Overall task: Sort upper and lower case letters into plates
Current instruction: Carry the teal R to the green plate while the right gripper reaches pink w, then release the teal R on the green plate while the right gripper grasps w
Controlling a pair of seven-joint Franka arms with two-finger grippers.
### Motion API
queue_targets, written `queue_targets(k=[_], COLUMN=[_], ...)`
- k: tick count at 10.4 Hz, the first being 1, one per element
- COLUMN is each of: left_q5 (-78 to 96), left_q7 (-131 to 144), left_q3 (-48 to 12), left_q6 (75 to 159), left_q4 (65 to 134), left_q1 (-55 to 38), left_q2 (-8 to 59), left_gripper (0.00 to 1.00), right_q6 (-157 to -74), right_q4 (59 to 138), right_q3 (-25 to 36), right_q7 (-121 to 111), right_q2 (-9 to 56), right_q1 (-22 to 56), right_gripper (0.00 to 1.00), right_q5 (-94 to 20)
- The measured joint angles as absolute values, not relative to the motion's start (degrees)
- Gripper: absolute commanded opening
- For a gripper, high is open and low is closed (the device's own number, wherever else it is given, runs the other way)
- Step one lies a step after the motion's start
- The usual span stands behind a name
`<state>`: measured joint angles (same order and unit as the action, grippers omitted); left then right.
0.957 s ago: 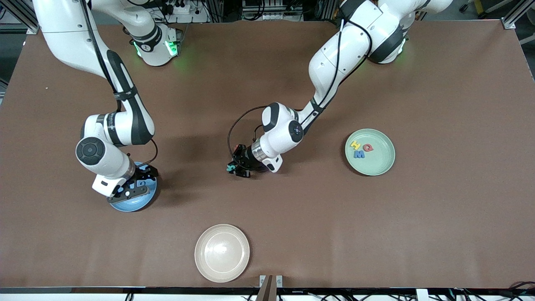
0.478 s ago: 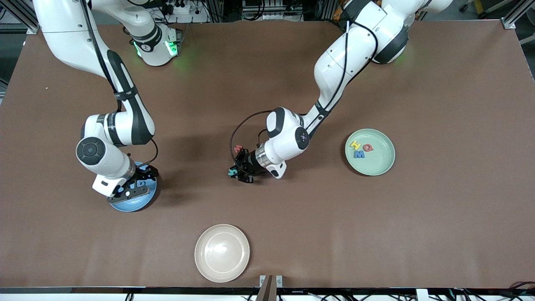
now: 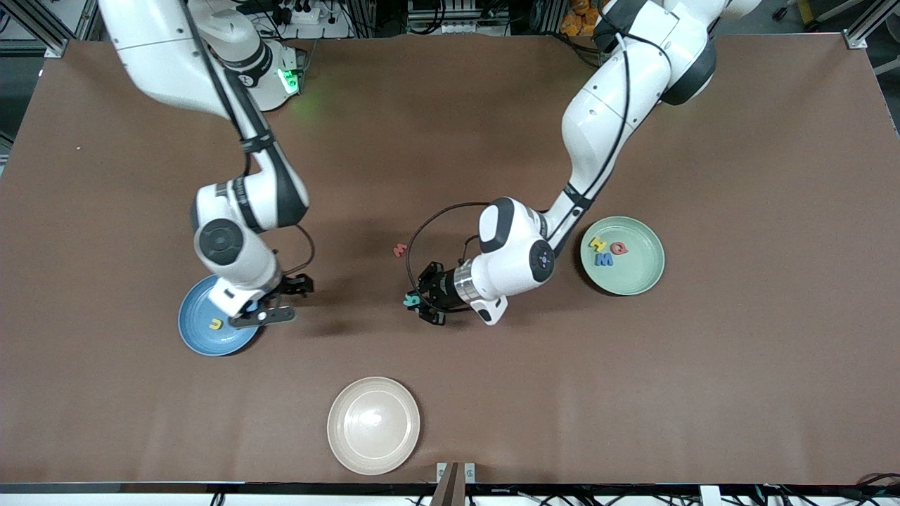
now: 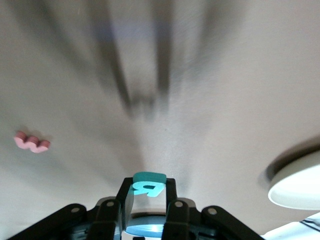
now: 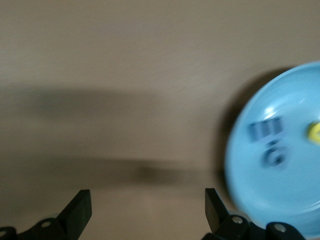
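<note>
The teal letter (image 4: 148, 184) is clamped in the left gripper (image 3: 422, 303) over bare table; it should be carried level to the green plate (image 3: 643, 279). The right gripper (image 3: 271, 309), spread apart, hangs beside the blue plate (image 3: 200, 341)

I am hanging over bare table (image 3: 492, 393); only the red letter (image 3: 399, 249) is lying near. The green plate (image 3: 643, 277) and my left arm (image 3: 598, 133) are crowding that end.

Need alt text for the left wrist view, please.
The left end effector is shut on a teal letter R above the brown table. A pink letter lies on the table, and a pale plate's rim shows at the edge.
</note>
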<state>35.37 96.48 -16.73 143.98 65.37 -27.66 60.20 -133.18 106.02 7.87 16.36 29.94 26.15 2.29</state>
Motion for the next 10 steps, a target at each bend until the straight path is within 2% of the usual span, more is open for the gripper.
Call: queue_targets(k=[2,4,8,10], left_q5=[27.3,20.0,12.1,7.6], left_q7=[91.2,78.7,47.5,36.6], left_q3=[-16.7,-16.6,-16.4,-16.4], left_q6=[138.9,135.5,123.5,121.7], left_q4=[66.1,70.9,86.3,96.6], left_q1=[-25.2,-21.0,-10.0,-5.5], left_q2=[57.6,53.4,39.5,32.2], left_gripper=[0.10,0.10,0.11,0.13], right_q6=[-132.7,-132.7,-134.8,-138.6], right_q4=[106.0,106.0,106.5,108.3], right_q3=[7.6,7.4,7.3,7.2], right_q7=[30.3,38.5,53.3,58.7], right_q2=[29.9,29.9,30.4,31.1], right_q1=[33.1,38.1,41.7,43.9], right_gripper=[1.00,1.00,1.00,1.00], right_q5=[1.7,-5.1,-9.3,-9.3])
